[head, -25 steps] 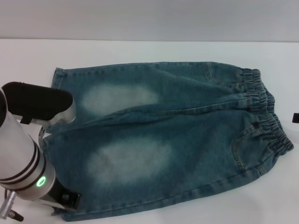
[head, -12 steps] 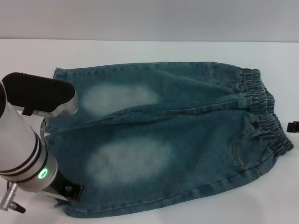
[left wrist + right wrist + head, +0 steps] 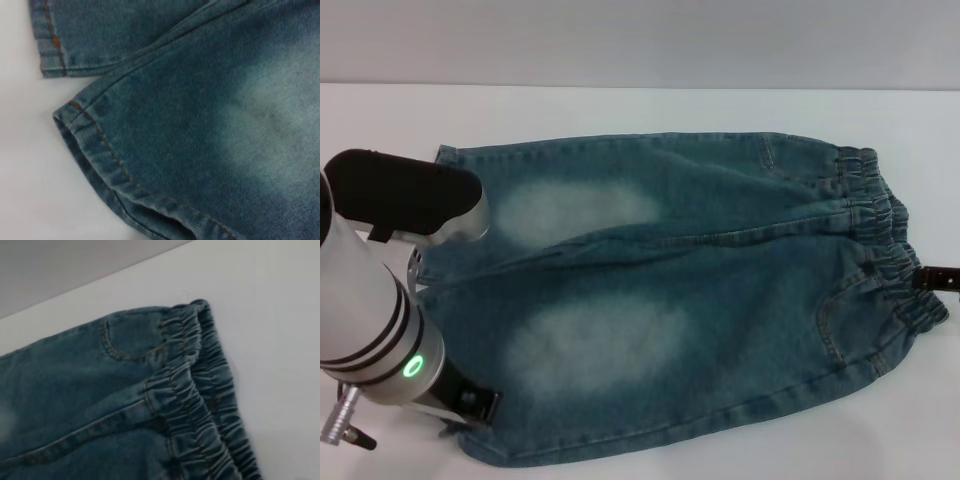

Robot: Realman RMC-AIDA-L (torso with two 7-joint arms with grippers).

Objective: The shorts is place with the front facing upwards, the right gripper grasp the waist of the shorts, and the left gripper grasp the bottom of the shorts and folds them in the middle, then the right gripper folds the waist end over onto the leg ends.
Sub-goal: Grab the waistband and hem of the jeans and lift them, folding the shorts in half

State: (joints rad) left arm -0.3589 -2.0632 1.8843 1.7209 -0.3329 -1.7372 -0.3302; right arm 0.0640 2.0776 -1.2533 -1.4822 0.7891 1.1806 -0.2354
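The left gripper (image 3: 470, 405), a black claw on a silver-white arm with black bands and a green glowing ring, sits at the near corner of the leg hems, low on the robot's left. It is nearly closed, most likely on the hem cloth. Its wrist view looks straight down on the bottom (image 3: 100, 150) — the stitched hem of the nearer leg curves across the white surface, with the other leg's hem beyond it.

The right gripper (image 3: 942, 279) shows only as a dark sliver at the right edge of the head view, just beside the waist (image 3: 885, 235); its opening cannot be told. Its wrist view shows that ruched, darker elastic band lying flat, with a curved pocket seam next to it.

The shorts (image 3: 720, 290) — long blue denim with two pale faded patches — lie spread on the white table (image 3: 620, 110), front up, leg ends (image 3: 445, 170) toward the robot's left and waist toward its right.
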